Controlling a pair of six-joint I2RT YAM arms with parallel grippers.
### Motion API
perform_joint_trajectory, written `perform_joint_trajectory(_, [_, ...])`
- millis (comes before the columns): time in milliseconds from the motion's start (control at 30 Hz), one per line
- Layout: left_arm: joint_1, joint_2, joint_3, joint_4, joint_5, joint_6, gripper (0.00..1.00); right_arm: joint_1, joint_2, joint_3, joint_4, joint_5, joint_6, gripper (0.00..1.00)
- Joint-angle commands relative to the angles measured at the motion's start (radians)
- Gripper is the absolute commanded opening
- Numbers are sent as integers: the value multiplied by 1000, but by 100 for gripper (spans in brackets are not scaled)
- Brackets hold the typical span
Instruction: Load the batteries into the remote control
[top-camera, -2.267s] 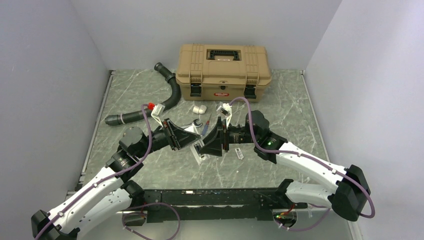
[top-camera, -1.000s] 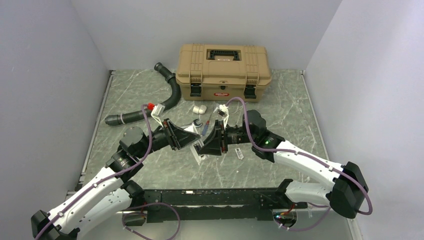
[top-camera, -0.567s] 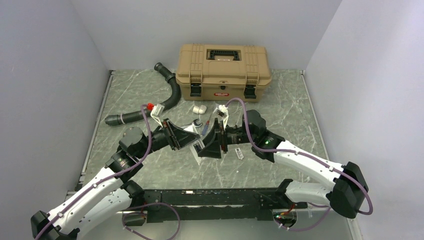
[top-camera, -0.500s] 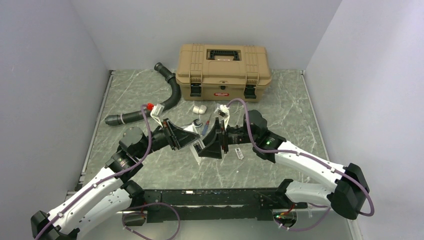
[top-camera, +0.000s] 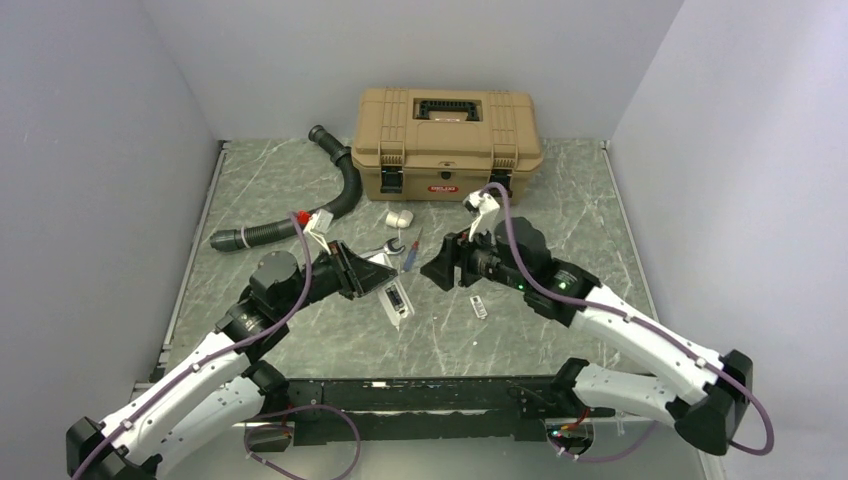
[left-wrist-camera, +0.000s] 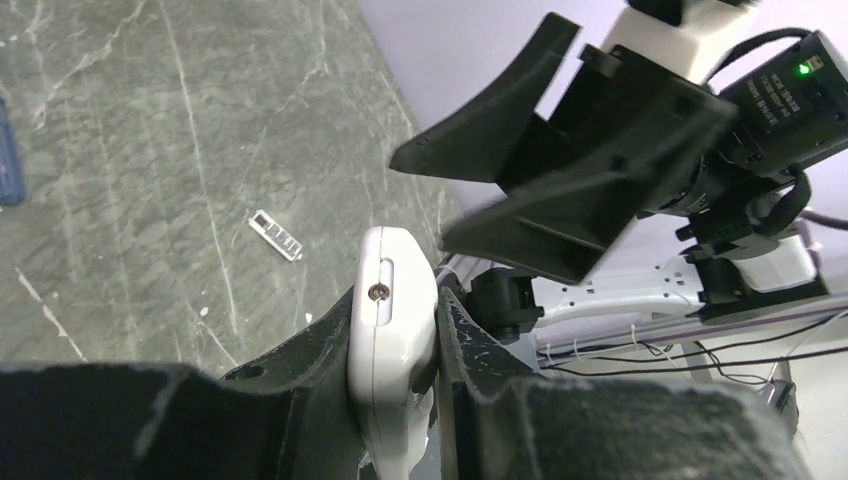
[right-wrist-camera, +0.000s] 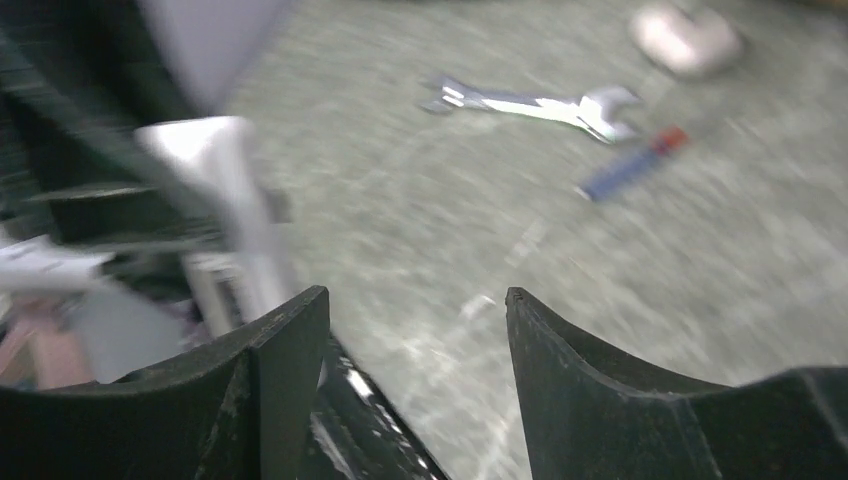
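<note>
Gripping slim white remote control (left-wrist-camera: 390, 360) edge-on, left hand (left-wrist-camera: 397, 296).

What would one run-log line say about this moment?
left gripper: shut on remote control | right gripper: open, empty, apart from remote control

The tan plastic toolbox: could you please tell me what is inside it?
Nothing inside shows: the tan plastic toolbox has its lid shut, with both black front latches down. Only its black carry handle is visible on top.
</note>
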Motion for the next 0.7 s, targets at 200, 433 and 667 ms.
perform_joint_trajectory(200, [35,31,3,-7,16,-14,0,-4,173,28,-586,468,191,70])
perform_joint_trajectory(433, [46,27,-9,-1,27,-22,0,-5,237,-66,-596,524,237,81])
perform_joint_trajectory(667, [51,50,-7,26,56,-25,0,-5,311,-116,-456,521,205,72])
